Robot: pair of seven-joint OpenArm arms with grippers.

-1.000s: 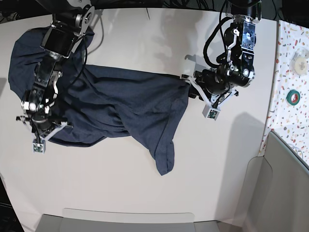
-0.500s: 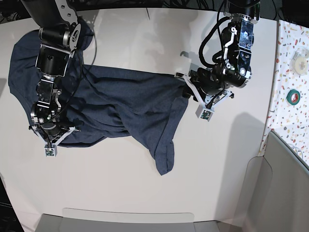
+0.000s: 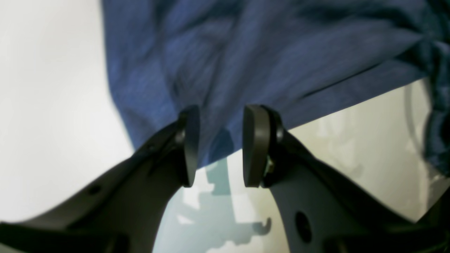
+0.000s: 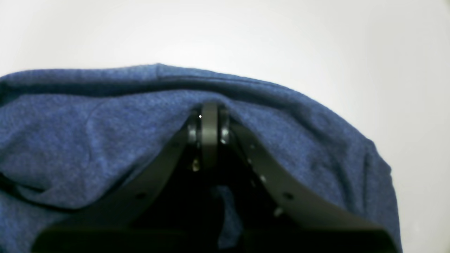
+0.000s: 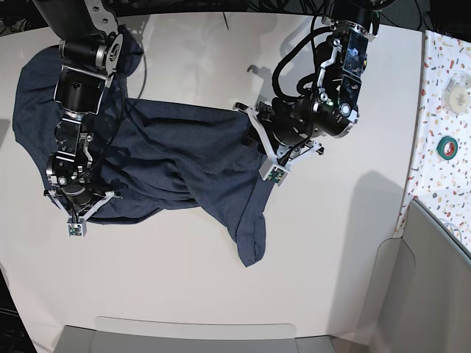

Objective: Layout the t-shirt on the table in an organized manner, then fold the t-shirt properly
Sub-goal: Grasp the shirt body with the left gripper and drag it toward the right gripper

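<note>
Spreading stage, no fold started: the t-shirt (image 5: 169,158) lies crumpled across the upper-left and centre of the base view on the white table (image 5: 338,243), so the layout step looks unfinished.

Right gripper (image 5: 73,213) sits at the left of the base view, low on the shirt's lower-left edge. Wrist view shows its pads pressed together with navy fabric bunched around the tips (image 4: 210,116); looks clamped on a pinch of cloth, though the actual nip is hidden by the pads.

Left gripper (image 5: 266,151) sits right of centre in the base view, over the shirt's right-hand edge. Its wrist view shows the two pads (image 3: 254,146) apart, with a hem corner of the shirt hanging between and behind them; not touching cloth as far as I can tell, so nothing held there.

Next move, my guess: left gripper needs to close on that edge, then both arms pull apart to flatten the body.

Shirt look: dark heathered navy, heavy wrinkles, one lobe draped toward the top-left corner, a narrow tongue (sleeve or twisted hem, can't tell) trailing down to lower centre (image 5: 250,246). No lettering visible. Soft and floppy; likely to drag and bunch if pulled from one side only.
</note>
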